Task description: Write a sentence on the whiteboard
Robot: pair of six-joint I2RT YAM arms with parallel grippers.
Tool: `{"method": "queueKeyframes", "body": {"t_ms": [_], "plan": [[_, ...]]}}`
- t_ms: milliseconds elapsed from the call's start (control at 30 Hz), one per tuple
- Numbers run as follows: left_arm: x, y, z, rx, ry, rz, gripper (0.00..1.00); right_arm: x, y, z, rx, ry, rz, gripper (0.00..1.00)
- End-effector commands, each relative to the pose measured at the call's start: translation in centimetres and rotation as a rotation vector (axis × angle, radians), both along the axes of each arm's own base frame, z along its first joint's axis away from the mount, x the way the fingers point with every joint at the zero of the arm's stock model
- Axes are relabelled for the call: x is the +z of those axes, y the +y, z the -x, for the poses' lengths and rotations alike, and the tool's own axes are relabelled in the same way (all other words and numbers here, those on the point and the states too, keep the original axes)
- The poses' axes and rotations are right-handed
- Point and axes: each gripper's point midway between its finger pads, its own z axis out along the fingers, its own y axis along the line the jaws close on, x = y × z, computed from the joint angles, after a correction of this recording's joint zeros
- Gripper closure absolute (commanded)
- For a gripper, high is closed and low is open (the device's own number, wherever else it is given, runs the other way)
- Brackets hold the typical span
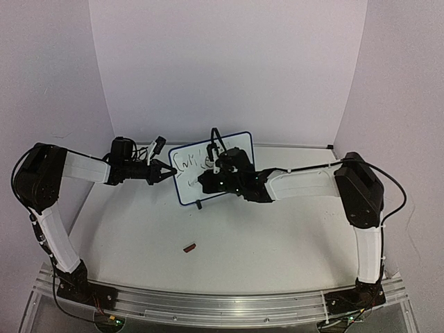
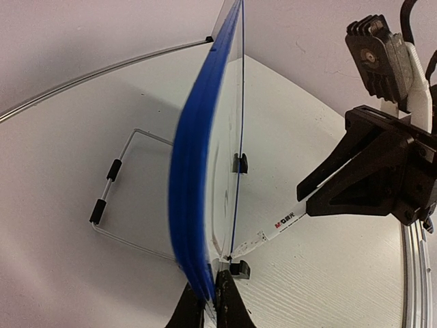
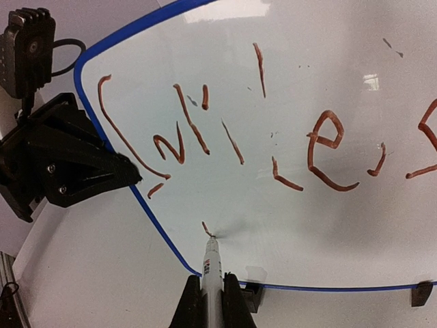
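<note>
The whiteboard (image 1: 239, 142) stands upright at mid-table, blue-framed, with small black feet (image 3: 421, 292). My left gripper (image 1: 172, 172) is shut on its left edge; in the left wrist view the fingers (image 2: 229, 301) pinch the blue frame (image 2: 194, 191). My right gripper (image 1: 203, 182) is shut on a white marker (image 3: 212, 266). The marker's tip touches the board low on the left. The sentence (image 3: 225, 137) is one scrawled red-brown line across the board. A short fresh stroke (image 3: 205, 227) lies beneath it at the tip.
A small red-brown marker cap (image 1: 189, 245) lies on the table in front of the board. A wire stand (image 2: 113, 188) props the board from behind. White walls enclose the table on three sides, and a metal rail (image 1: 222, 305) runs along the near edge.
</note>
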Motion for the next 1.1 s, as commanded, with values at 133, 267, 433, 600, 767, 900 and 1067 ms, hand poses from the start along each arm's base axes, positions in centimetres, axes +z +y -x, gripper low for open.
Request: {"method": "queueKeyframes", "body": {"t_ms": [133,267,433,600,767,900,1067], "plan": [[-2.1,1.0,-0.7,0.061,0.002,-0.089,1.0,-2.6,0.1,-0.1,-0.012,0.037,0.041,1.0],[-2.2,1.0,-0.6,0.062,0.004,-0.09,1.0,-3.5,0.1,0.0,-0.016,0.052,0.047,1.0],[-2.1,1.0,-0.6,0.061,0.0,-0.091,1.0,-3.7,0.1,-0.1,-0.02,0.051,0.05,1.0],[-2.1,1.0,-0.7,0.062,0.001,-0.091,1.0,-2.7,-0.2,-0.1,-0.033,0.037,0.032,1.0],[-2.0,1.0,-0.6,0.061,-0.002,-0.089,1.0,-1.0,-0.4,-0.1,-0.039,0.015,-0.014,1.0],[-2.0,1.0,-0.6,0.061,-0.003,-0.089,1.0,0.0,-0.4,0.0,-0.04,0.002,-0.037,1.0],[-1.9,1.0,-0.6,0.061,-0.004,-0.089,1.0,0.9,-0.9,-0.2,-0.066,-0.019,-0.054,1.0]]}}
